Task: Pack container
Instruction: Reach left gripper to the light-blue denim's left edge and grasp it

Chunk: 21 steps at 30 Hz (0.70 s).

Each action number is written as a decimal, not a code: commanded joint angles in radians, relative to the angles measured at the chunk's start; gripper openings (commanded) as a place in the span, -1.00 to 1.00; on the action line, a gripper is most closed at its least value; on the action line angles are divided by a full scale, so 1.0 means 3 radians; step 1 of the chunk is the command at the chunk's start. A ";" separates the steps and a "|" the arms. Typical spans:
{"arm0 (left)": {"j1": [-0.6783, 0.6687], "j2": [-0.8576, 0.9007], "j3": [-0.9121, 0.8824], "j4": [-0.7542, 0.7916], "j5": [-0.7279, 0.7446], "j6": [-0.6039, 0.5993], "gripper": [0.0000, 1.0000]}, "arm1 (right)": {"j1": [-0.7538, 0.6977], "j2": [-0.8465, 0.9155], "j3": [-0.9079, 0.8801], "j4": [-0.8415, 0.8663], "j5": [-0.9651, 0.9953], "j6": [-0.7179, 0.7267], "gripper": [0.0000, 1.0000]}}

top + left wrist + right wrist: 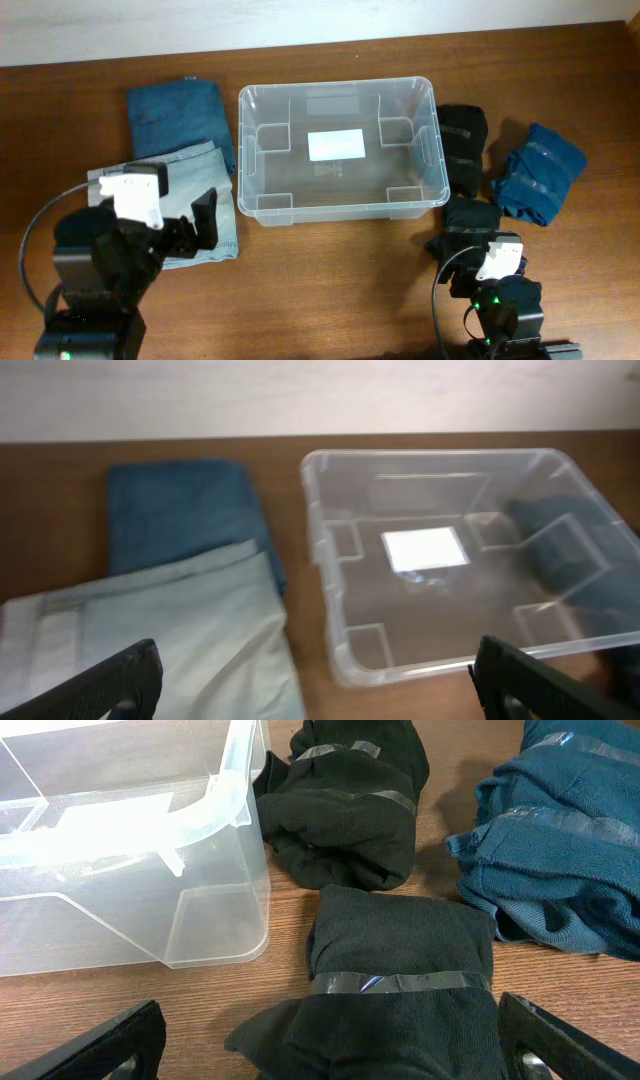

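Note:
The clear plastic container [243, 150] stands empty at the table's middle, a white label on its base. It also shows in the left wrist view [316, 530] and the right wrist view [215, 805]. My left gripper [196, 226] is open and empty above a light blue folded cloth [190, 175], its jaws [320, 695] spanning the cloth's edge and the container's near left corner. My right gripper [468, 252] is open, its jaws [335, 1055] on either side of a black taped cloth bundle [400, 950], not closed on it.
A dark blue folded cloth [178, 112] lies left of the container, partly under the light blue one. A second black bundle [462, 145] and a blue taped bundle [540, 172] lie to the right of the container.

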 commanded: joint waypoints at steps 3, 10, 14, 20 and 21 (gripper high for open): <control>0.0069 0.0352 0.0248 -0.0055 -0.0314 -0.0577 0.99 | -0.0027 -0.0019 -0.0025 0.0006 -0.0006 0.0014 0.97; 0.0720 0.1617 0.1108 -0.0923 -0.0189 -0.0805 0.99 | -0.0028 -0.0019 -0.0025 0.0006 -0.0006 0.0014 0.97; 0.1039 0.2125 0.1513 -0.1284 0.0001 -0.0774 0.99 | -0.0027 -0.0019 -0.0025 0.0006 -0.0006 0.0014 0.97; 0.1687 0.2578 0.1466 -0.1422 0.0022 -0.0774 0.99 | -0.0027 -0.0019 -0.0025 0.0006 -0.0006 0.0014 0.97; 0.1807 0.2644 0.1437 -0.1447 0.0034 -0.0773 0.99 | -0.0027 -0.0019 -0.0025 0.0008 -0.0006 0.0014 0.97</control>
